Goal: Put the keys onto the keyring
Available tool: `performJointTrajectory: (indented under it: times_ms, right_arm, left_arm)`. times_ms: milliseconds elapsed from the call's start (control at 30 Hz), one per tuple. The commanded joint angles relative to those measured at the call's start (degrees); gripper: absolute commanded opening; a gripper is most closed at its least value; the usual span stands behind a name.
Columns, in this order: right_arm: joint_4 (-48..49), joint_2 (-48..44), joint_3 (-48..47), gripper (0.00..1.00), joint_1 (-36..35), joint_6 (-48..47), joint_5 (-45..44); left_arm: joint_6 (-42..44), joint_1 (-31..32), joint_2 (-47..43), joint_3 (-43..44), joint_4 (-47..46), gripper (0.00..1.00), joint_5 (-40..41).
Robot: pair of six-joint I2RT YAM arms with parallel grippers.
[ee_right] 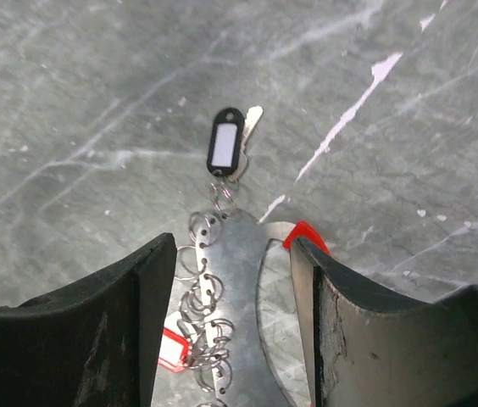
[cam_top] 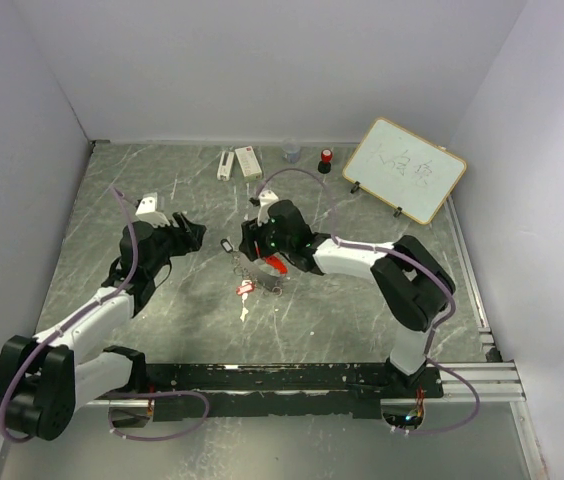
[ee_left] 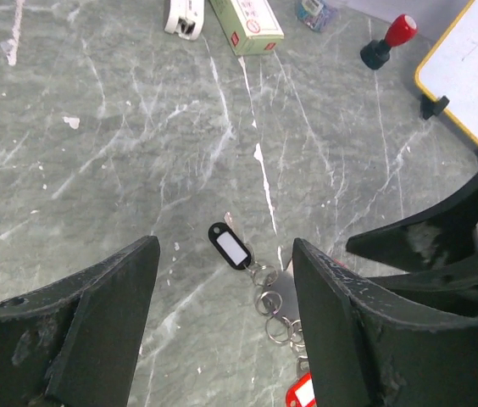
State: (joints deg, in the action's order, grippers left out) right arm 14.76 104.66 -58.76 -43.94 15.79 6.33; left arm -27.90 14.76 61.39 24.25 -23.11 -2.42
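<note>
Right gripper (ee_right: 235, 244): jaws spread wide and low over the grey marbled table (cam_top: 142, 300), gripping nothing. The keyring lies in the gap between its fingers (ee_right: 137, 314), clear of both.
Keyring (ee_right: 241, 288): flat on the table, directly under and ahead of the right gripper. Its silver plate, punched with holes and hung with small split rings (ee_right: 201, 305), runs forward out of the gap. Its red plastic piece (ee_right: 307, 234) shows just inside the finger at the right of that wrist view.
Red key (ee_right: 171, 349): red head with a white label, lying among the rings beside the plate and right against the finger at the left of that view.
Black key (ee_right: 225, 142): just past the right fingertips and dead ahead, flat on the table with its silver blade pointing away. Its small ring touches the plate's far tip; whether it is hooked through cannot be told.
Left gripper (ee_left: 226, 244): jaws wide and empty. The black key lies ahead of the gap between its fingers, and the rings trail back towards its right finger.
Far end, well beyond both hands: a red-topped black cylinder (ee_left: 389, 41), a white-and-green box (ee_left: 246, 24), a small white piece (ee_left: 184, 15) and a propped whiteboard (cam_top: 405, 168).
</note>
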Motion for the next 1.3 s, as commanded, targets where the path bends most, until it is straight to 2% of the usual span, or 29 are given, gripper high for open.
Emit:
performJointTrajectory:
  times_ms: [0,167,467,933,1267]
  right_arm:
    - [0.15,-2.7,-0.79,0.56,-0.1,-1.28,-0.29]
    - [0.52,0.11,-2.39,0.51,-0.05,-2.42,3.25]
    - [1.26,7.66,-7.09,0.5,0.0,-1.96,7.31]
    - [-3.34,16.37,-16.3,0.54,-0.33,-4.55,3.31]
    - [-6.67,19.8,-19.56,0.54,-3.2,-7.53,-2.02]
  left_arm:
    - [-0.13,-0.53,1.97,-0.39,-3.26,0.74,-2.96]
    - [-0.5,-0.53,3.3,-0.67,-4.38,0.73,-3.8]
    - [0.39,-0.69,4.99,0.28,-3.4,0.74,-4.35]
    - [0.72,-1.18,6.14,2.45,-1.44,0.73,-5.46]
    - [1.18,-1.96,4.91,4.16,0.33,0.74,-5.24]
